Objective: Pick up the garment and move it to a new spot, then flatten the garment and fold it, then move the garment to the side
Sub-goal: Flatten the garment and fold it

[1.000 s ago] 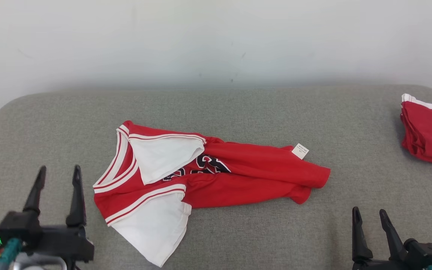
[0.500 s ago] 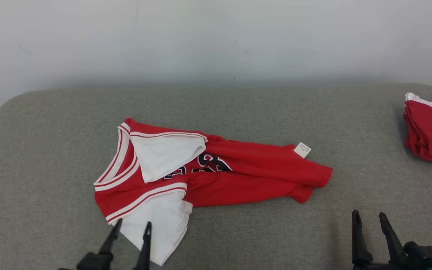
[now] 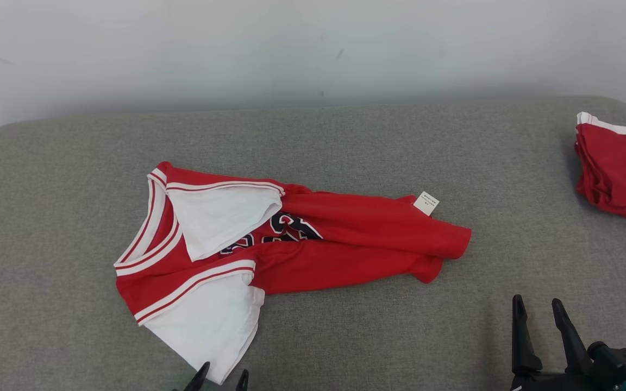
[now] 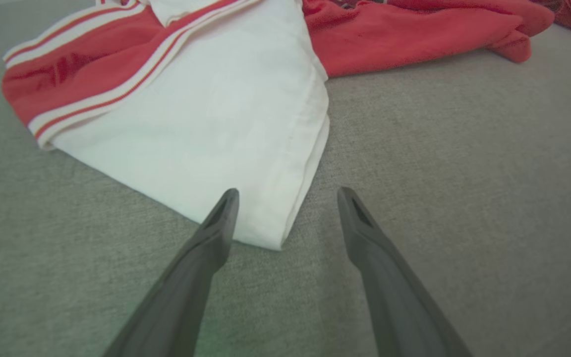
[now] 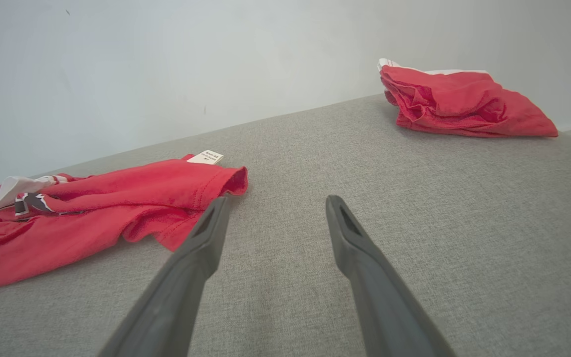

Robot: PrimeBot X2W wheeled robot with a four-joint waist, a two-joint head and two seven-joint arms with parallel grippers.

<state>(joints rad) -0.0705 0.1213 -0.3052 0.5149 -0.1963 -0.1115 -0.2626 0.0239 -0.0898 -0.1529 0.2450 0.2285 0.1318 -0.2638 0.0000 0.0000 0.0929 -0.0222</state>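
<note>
The garment [image 3: 313, 239] is a red jersey with white sleeves and dark lettering, lying crumpled across the middle of the grey cushion [image 3: 63, 174]; a white tag [image 3: 426, 203] sticks up at its far right. My left gripper [image 3: 221, 376] is open at the bottom edge, its tips just short of the near white sleeve [image 4: 206, 119]. In the left wrist view the left gripper [image 4: 285, 196] straddles the sleeve's near corner without touching it. My right gripper [image 3: 537, 308] stands open at the lower right, off the jersey's hem [image 5: 226, 183]. The right gripper [image 5: 275, 203] holds nothing.
A second red cloth [image 3: 620, 174] with a white band lies bunched at the cushion's far right edge, also seen as a red pile [image 5: 459, 106]. A pale wall [image 3: 313, 49] stands behind the cushion.
My left gripper has swung from the far left across to the near white sleeve and sunk toward the bottom edge. The head camera has shifted, so the whole picture moved. The right gripper stayed put.
</note>
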